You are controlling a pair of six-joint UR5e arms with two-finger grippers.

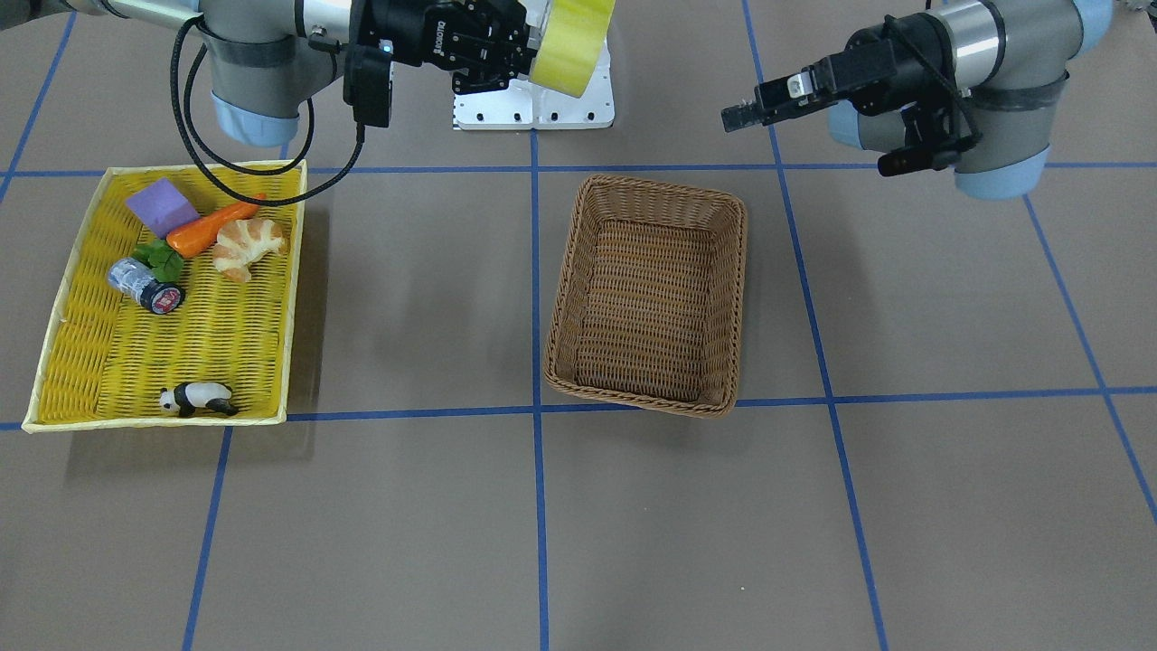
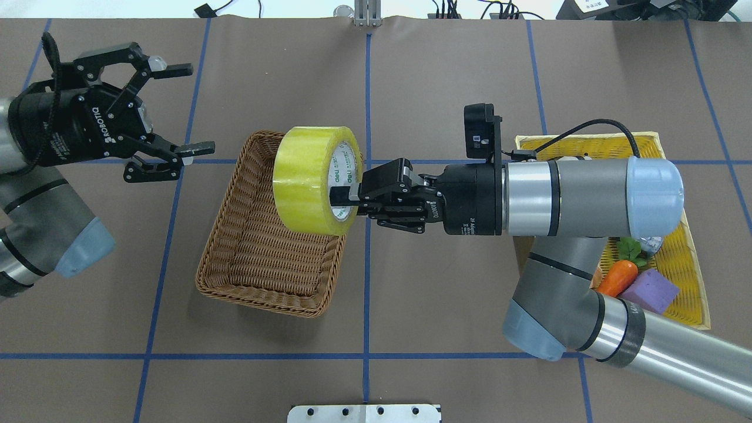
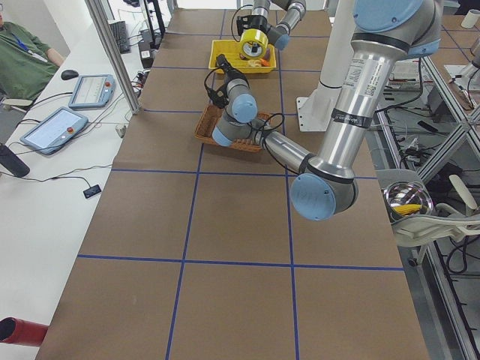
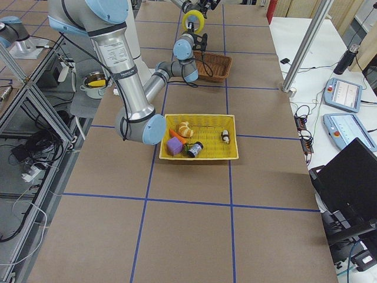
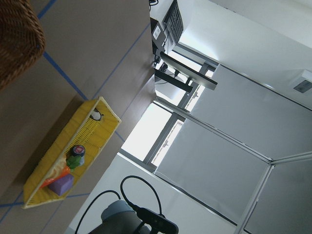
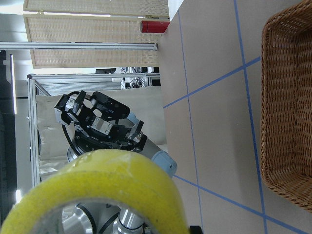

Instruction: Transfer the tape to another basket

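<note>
My right gripper is shut on the rim of the yellow tape roll and holds it high in the air, the roll on its edge. In the overhead view the tape overlaps the right side of the brown wicker basket. In the front view the tape is up by the robot's base, and the basket below holds nothing. The right wrist view shows the tape close up and the basket to the right. My left gripper is open and empty, in the air to the left of the basket.
The yellow woven tray on my right holds a purple block, a carrot, a croissant, a silver cylinder with a dark cap and a toy panda. A white mount plate lies by the base.
</note>
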